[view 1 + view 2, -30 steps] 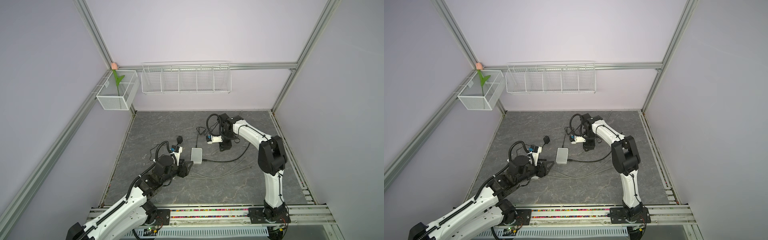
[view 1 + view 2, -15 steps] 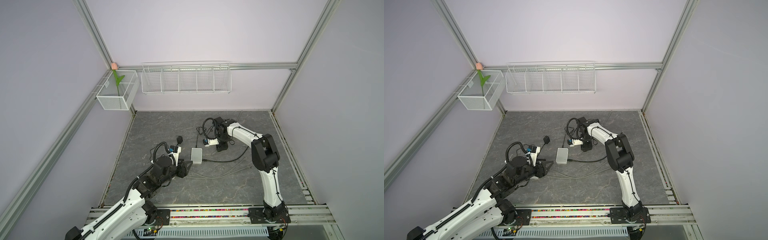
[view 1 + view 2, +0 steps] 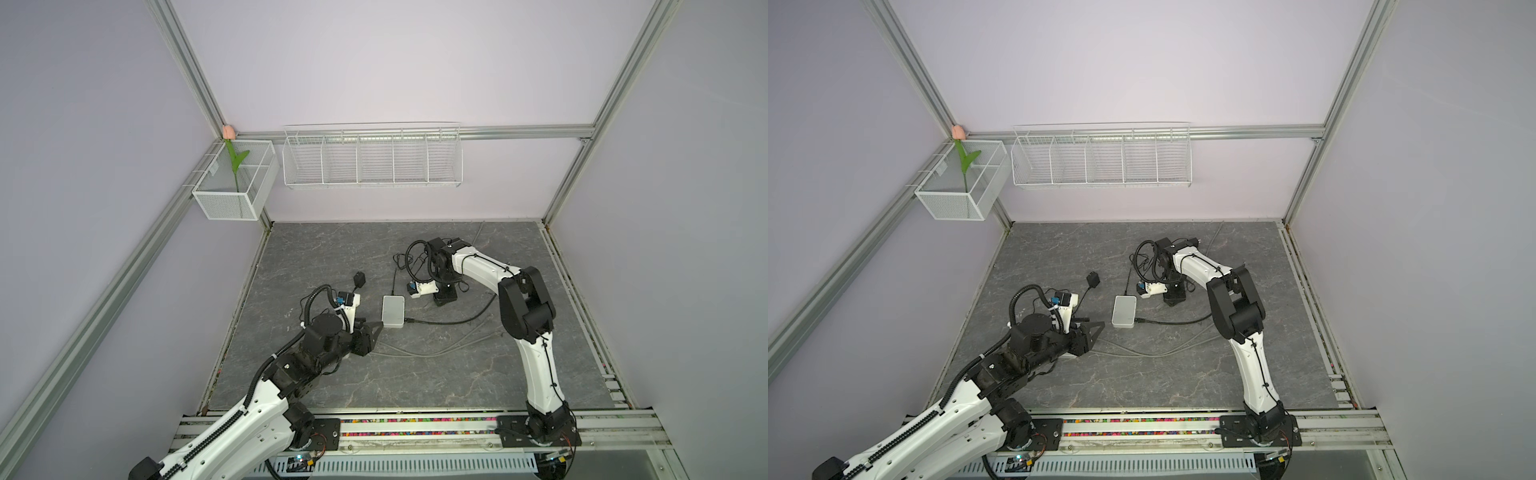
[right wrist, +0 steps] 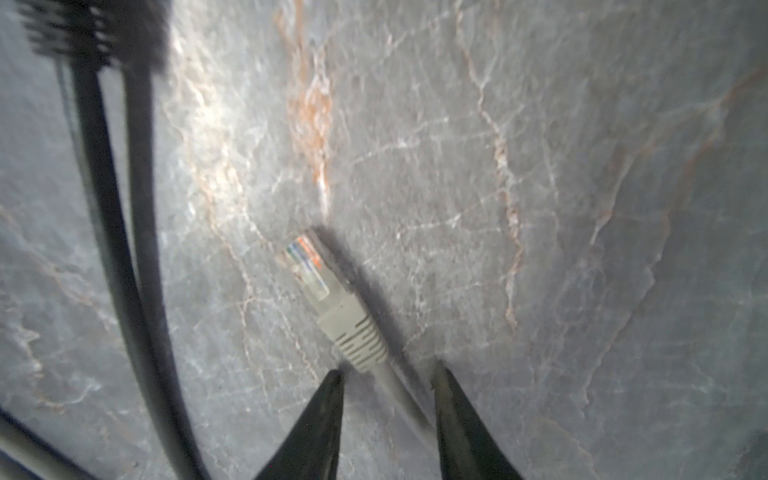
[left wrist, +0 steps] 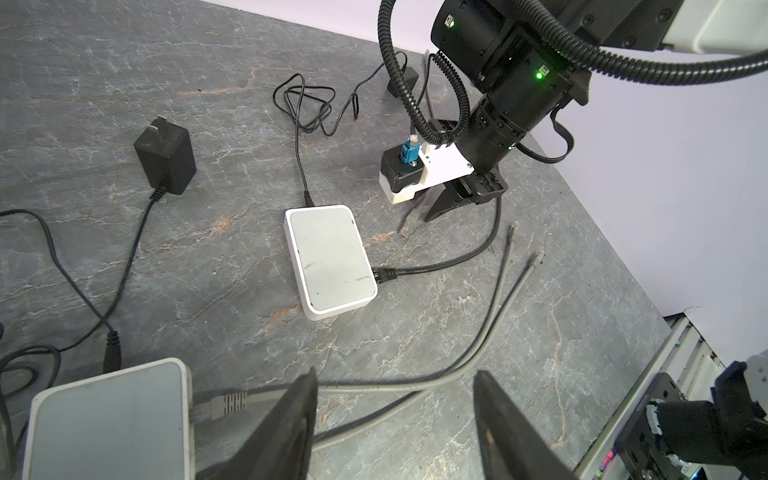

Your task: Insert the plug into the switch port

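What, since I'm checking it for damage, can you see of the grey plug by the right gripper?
The grey plug has a clear tip showing coloured wires and a ribbed grey boot, seemingly plastic. It lies flat on the marbled table, unplugged, its grey cable running between the fingertips of the right gripper, which straddle it without visibly touching.

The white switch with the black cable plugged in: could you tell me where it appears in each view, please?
Both top views: white switch mid-floor, near picture centre.
Left wrist: picture centre.
Right wrist: not in it.
Shared landmark: black cable plugged into its side.
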Motion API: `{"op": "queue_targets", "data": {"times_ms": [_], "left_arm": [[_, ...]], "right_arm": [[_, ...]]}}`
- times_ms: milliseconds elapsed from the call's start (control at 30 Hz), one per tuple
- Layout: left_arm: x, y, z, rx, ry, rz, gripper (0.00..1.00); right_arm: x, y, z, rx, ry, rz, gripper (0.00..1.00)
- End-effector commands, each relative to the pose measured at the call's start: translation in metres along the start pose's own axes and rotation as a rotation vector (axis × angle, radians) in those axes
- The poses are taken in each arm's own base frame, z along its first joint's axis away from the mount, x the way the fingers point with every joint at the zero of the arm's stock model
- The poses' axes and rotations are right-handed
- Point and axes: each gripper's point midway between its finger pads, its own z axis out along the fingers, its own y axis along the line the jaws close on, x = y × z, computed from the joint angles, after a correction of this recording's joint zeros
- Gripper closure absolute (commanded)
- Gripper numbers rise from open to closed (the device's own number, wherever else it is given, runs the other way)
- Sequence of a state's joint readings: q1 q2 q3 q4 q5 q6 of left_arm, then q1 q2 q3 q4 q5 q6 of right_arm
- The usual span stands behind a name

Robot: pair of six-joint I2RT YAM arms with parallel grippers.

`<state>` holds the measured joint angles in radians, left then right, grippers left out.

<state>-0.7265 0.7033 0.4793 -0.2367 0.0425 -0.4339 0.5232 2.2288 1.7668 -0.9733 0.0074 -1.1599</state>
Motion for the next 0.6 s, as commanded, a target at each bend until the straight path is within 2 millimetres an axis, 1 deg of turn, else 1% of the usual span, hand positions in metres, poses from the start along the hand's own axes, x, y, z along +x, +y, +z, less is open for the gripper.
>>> {"op": "queue_targets", "data": {"times_ms": [0,67,200,300,367,400,567], "left_arm": [[0.000,0.005,-0.001,-0.021,-0.006,-0.008,0.41],[-0.001,0.004,-0.001,-0.022,-0.008,-0.009,0.41],[-0.002,0.004,-0.002,-0.020,-0.014,-0.008,0.41],[-0.003,0.004,-0.002,-0.023,-0.020,-0.010,0.41],[-0.004,0.005,-0.001,-0.025,-0.023,-0.011,0.41],[-0.004,0.005,-0.001,-0.025,-0.023,-0.011,0.42],[-0.004,0.006,0.003,-0.031,-0.018,-0.012,0.42]], "right_arm": [[0.005,0.013,0.014,-0.048,0.041,0.002,0.66],[0.008,0.010,0.015,-0.026,0.066,0.033,0.69],[0.010,0.011,0.015,-0.025,0.097,0.095,0.74],[0.010,0.013,0.013,-0.026,0.124,0.169,0.80],[0.010,0.017,0.012,-0.037,0.129,0.212,0.91],[0.010,0.017,0.012,-0.036,0.130,0.233,0.93],[0.007,0.018,0.006,-0.014,0.106,0.342,0.93]]}}
